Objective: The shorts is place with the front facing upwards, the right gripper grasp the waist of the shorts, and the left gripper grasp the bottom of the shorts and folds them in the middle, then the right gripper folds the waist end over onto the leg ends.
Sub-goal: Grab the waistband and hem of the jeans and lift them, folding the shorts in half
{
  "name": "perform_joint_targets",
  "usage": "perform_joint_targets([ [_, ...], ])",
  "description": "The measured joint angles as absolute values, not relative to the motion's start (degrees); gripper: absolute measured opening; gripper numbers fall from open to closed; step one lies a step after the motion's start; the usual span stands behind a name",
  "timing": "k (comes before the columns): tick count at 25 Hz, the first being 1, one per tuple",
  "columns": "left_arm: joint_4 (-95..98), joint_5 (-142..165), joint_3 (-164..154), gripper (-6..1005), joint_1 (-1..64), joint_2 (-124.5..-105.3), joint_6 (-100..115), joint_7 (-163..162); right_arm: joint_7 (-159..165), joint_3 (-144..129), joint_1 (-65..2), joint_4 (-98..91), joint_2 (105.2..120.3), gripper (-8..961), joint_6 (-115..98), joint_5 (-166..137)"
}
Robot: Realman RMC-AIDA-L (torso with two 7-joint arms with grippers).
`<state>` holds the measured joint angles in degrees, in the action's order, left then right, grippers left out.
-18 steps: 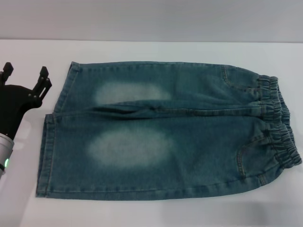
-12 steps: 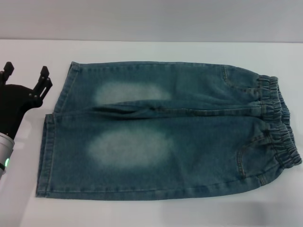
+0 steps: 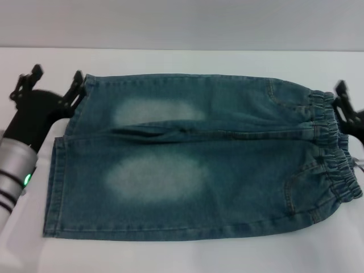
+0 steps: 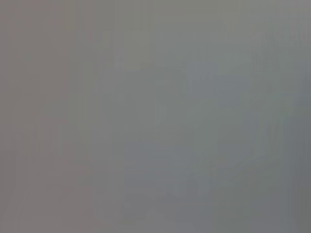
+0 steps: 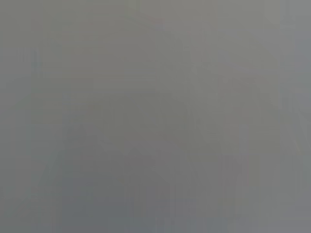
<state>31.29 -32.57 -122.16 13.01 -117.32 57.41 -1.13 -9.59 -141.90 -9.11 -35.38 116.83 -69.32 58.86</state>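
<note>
- The shorts (image 3: pixel 199 159) lie flat, front up, across the white desk (image 3: pixel 170 256); waist (image 3: pixel 335 153) to my right, the bottom of the shorts (image 3: pixel 60 165) to my left.
- My left gripper (image 3: pixel 54 91): jaws spread, at the far leg corner.
- My right gripper (image 3: pixel 350 111): beside the waistband; jaws open.
- Handling, judged: soft, limp, fairly heavy denim; best pinched at hem and elastic band.

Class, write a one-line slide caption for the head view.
Denim shorts lie flat; open left gripper at the leg ends, right gripper by the waistband.
</note>
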Motion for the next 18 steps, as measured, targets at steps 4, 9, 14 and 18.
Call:
perform_joint_targets([
  [4,42.8,-32.5,-120.9,843,12.4,-114.86,41.4,-1.1,-10.6,-135.1,-9.0,-46.4,114.75,694,-54.1,54.7],
  [9,50.5,-32.0,-118.4,844,11.4,-113.82,31.0,-1.1,-10.6,-117.6,-3.6,-65.9,116.18,694,-23.0,42.1],
  [14,72.4,-30.8,-106.2,844,8.6,-113.7,-7.9,-0.9,-9.4,-103.4,-0.7,-85.3,118.77,695,11.5,39.3],
  [18,80.7,-30.6,-98.8,844,8.6,-115.78,-26.8,2.7,-4.0,-96.5,-1.0,-95.4,118.77,695,31.3,39.9],
])
